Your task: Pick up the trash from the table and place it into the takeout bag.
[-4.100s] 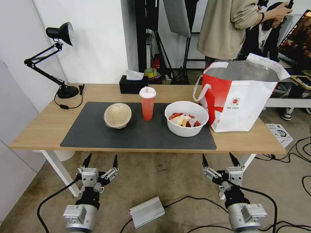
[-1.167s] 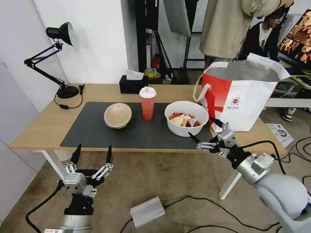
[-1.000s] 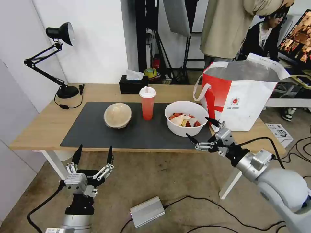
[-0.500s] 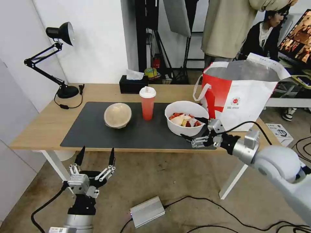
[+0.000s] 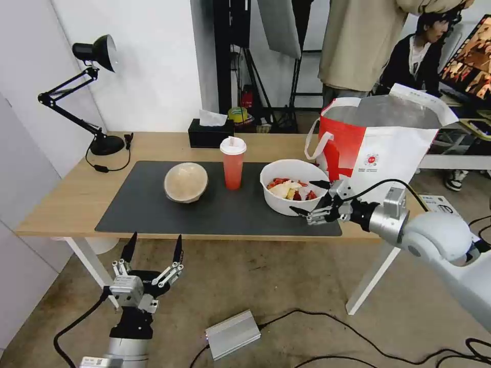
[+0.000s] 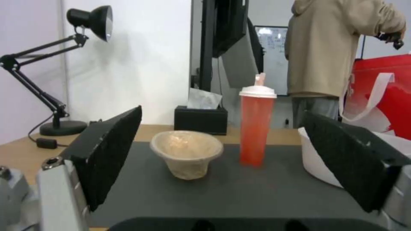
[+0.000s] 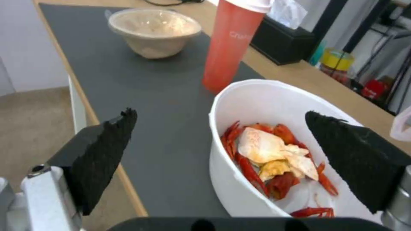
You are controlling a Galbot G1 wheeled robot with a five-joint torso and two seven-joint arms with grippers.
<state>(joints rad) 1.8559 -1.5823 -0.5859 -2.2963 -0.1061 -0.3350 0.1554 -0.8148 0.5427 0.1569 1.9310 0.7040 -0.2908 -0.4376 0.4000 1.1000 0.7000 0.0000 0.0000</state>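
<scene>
Right gripper [image 5: 311, 197], jaws spread wide, straddles the near rim of the wide white bowl of red scraps [image 5: 294, 193] on the dark grey mat [image 5: 153, 209]. Left gripper [image 5: 152, 249] hangs wide open in front of the table edge.

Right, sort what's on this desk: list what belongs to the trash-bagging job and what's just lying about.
Part of the job:
- white bowl of food scraps, at the open right gripper
- red drink cup
- beige bowl
- takeout bag
- table

Just lying about:
- black tissue box
- desk lamp
- silver box on the floor
</scene>
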